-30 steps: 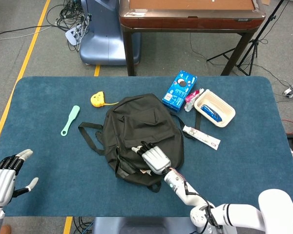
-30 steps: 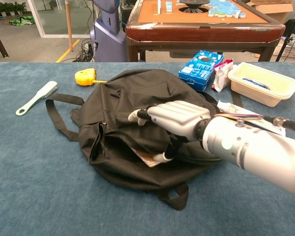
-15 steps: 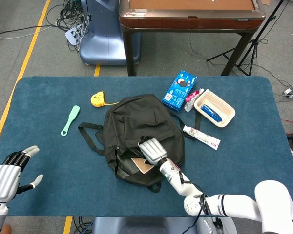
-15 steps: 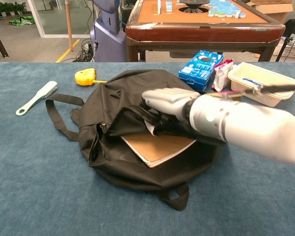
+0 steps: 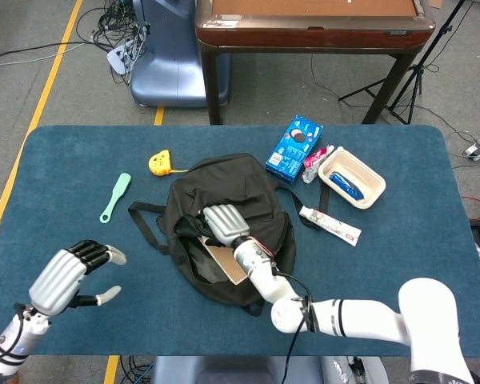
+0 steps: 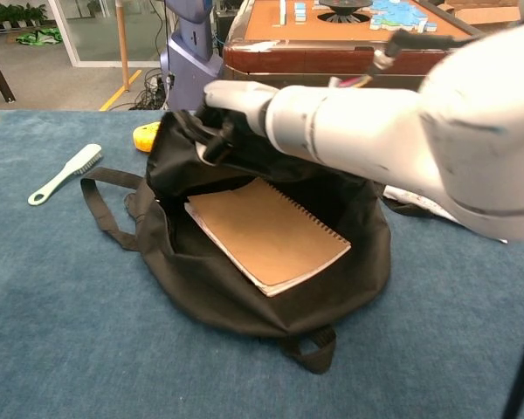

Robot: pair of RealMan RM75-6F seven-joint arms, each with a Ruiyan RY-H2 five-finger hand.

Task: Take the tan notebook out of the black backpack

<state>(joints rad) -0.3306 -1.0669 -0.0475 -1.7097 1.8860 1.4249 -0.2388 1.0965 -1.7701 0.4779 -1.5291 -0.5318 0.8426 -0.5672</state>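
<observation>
Tan notebook [image 6: 266,234] lies flat inside the black backpack [image 6: 201,288], which sits near the middle of the bench [image 5: 384,264]. The bag's mouth is pulled wide, so most of the cover shows, with its wire rings along one side.

Over by the front left corner of the bench is the left hand [image 5: 64,276]. It hangs above the blue top with nothing in it. Its fingers are bent a little and spread apart.

A mint green brush [image 5: 115,197] lies toward the left edge, and a yellow tape measure [image 5: 161,163] sits near the back edge, just beside the bag.

The right hand [image 5: 222,225] is at the bag. Its fingers are closed tight on the black flap [image 6: 244,153] and hold it up off the notebook. It does not touch the notebook.

Toward the back right are a blue box [image 5: 294,149], a small pink packet [image 5: 314,162] and a cream tray [image 5: 373,189] with something blue in it. A long white packet [image 5: 330,225] lies in front of the tray.
</observation>
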